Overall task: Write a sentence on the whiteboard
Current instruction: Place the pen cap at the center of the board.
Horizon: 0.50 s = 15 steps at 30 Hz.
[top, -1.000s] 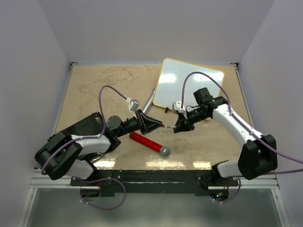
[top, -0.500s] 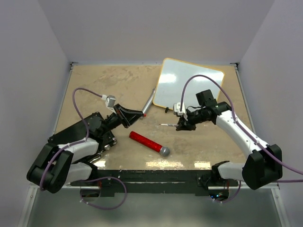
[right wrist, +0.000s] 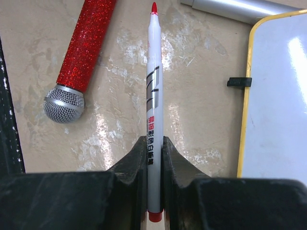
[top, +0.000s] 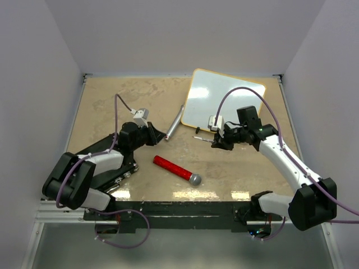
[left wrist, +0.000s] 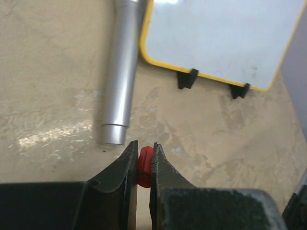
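Observation:
The whiteboard [top: 224, 103] lies at the back right with a yellowish frame and black feet; its surface is blank and no red sentence shows on it. It also shows in the left wrist view [left wrist: 216, 33] and the right wrist view [right wrist: 283, 96]. My right gripper [top: 215, 141] is shut on an uncapped red-tipped white marker [right wrist: 153, 96], held just in front of the board's near edge with its tip pointing left. My left gripper [top: 161, 135] is shut on the marker's red cap [left wrist: 145, 160], low over the table, left of the board.
A silver cylinder [top: 175, 120] lies by the board's left edge, just ahead of my left gripper. A red glitter microphone [top: 176, 170] with a grey mesh head lies near the table's front middle. A black flat box [top: 95, 154] lies under my left arm.
My left gripper pulled back left with the red cap, away from the marker. My right gripper moved slightly back and right towards the board with the uncapped marker.

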### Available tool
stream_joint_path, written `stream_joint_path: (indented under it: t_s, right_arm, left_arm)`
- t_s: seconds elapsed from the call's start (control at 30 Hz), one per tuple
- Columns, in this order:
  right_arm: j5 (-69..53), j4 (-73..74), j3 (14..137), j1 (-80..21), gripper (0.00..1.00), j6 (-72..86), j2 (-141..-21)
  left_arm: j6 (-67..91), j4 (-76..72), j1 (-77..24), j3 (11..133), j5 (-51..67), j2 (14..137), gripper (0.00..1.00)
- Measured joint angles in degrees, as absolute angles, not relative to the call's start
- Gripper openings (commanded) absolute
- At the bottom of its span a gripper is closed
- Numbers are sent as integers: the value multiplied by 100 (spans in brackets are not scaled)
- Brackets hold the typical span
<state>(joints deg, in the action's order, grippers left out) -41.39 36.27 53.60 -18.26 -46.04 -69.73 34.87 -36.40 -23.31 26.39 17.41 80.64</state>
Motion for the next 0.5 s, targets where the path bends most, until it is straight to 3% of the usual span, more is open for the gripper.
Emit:
stream_joint_path:
  t_s: [0.27, 0.5]
  right_arm:
    - [-4121, 3564, 5312, -1826, 0, -4576, -6973]
    - [-4123, 3553, 5312, -1826, 0, -4576, -6973]
  left_arm:
    - [3175, -2449, -2331, 2982, 1041, 8685, 0]
    - [3033, -1957, -2331, 3192, 578, 8777, 34]
